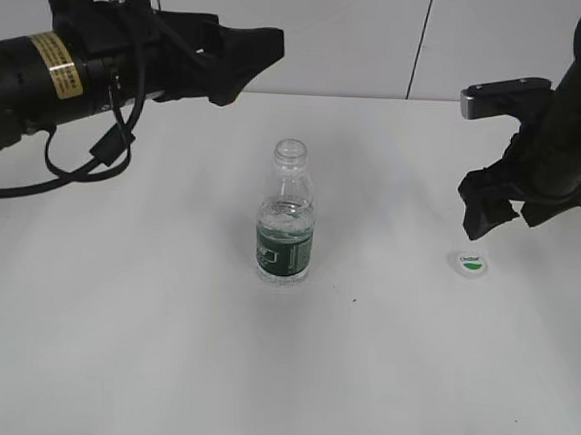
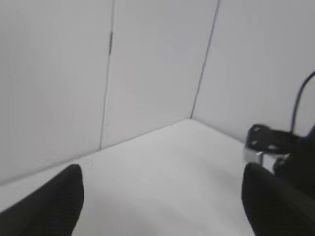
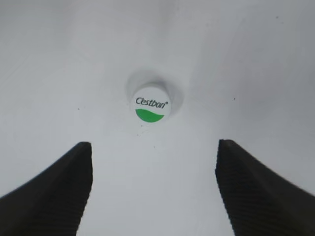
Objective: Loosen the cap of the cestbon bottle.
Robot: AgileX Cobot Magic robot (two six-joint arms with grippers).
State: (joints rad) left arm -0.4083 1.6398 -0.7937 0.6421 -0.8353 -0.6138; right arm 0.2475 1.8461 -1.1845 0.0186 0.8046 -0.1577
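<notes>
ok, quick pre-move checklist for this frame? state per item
1. Cap off the bottle: ok, neck is open and the cap lies on the table to its right.
2. Bottle upright: ok.
3. Right hand empty, open: ok, above the cap, not touching.
4. Left hand empty, open: ok, raised, away from the bottle.
5. Cap right way up: ok, logo faces up.
6. Spilled water: cannot tell.

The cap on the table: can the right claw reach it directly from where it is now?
Probably yes. The cap lies alone on the bare table, the right claw hangs open just above it, and the bottle stands well off to the side.
</notes>
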